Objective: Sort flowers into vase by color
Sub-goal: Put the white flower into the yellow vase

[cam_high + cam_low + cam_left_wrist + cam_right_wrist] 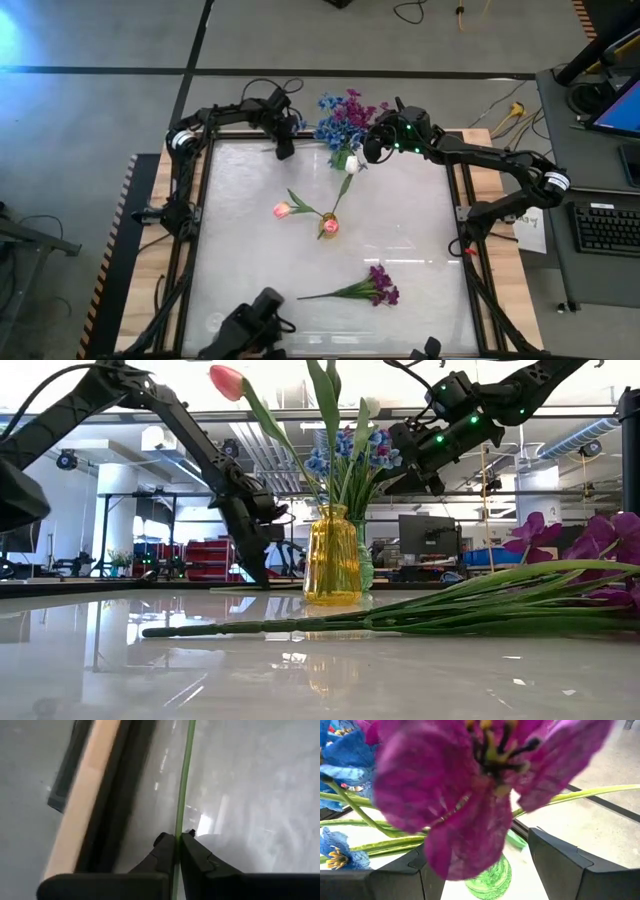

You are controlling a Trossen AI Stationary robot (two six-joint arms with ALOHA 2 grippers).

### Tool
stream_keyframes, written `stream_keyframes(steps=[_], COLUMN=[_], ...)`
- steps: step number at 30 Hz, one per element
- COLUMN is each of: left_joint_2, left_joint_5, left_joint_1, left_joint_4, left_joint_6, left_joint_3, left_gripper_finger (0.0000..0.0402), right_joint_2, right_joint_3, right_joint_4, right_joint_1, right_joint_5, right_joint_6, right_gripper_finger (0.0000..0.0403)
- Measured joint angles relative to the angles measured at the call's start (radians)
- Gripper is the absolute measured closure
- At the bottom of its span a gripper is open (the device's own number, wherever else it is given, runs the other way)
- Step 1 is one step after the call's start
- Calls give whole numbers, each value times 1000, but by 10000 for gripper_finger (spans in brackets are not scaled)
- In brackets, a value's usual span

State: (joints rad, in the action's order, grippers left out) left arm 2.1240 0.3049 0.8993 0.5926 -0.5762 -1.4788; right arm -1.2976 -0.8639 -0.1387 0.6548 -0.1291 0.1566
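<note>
Yellow vase point(328, 227) taken as landmark, mid-table, holding pink tulip point(282, 210) and white bud point(351, 164) on green stems. Beyond it, at far table edge, I see green vase point(491, 879) with blue blossoms point(330, 128) and purple blossoms point(358, 105). Left gripper point(285, 150) beyond and slightly left of yellow vase, fingers point(161, 854) clamped together on thin green stem point(183, 780). Right gripper point(372, 148) beside green vase, fingers point(570, 865) apart, purple bloom point(470, 785) between them. Purple sprig point(366, 289) lying flat, nearer than yellow vase.
</note>
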Motion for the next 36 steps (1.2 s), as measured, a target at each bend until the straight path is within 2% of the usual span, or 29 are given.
stream_keyframes(steps=[4,8,16,21,24,29,33,36], left_joint_2=[-21,-76,-192,-208,-208,-208,-208,-208], left_joint_5=[57,72,85,112,127,127,126,125], left_joint_1=[1,7,7,-7,-20,-33,-54,-72], left_joint_4=[79,167,524,621,620,564,398,310], left_joint_6=[4,32,81,134,139,141,144,140], left_joint_3=[2,1,16,71,118,175,218,244], left_gripper_finger=[401,401,401,395,365,284,225,198], right_joint_2=[0,0,0,0,0,0,0,0], right_joint_3=[0,0,0,0,0,0,0,0], right_joint_4=[0,0,0,-4,-8,-8,-8,-8], right_joint_1=[0,0,0,0,0,0,0,0], right_joint_5=[0,0,0,0,-1,-1,-2,-2], right_joint_6=[0,0,8,8,8,8,8,8], right_gripper_finger=[154,154,154,154,154,154,154,154])
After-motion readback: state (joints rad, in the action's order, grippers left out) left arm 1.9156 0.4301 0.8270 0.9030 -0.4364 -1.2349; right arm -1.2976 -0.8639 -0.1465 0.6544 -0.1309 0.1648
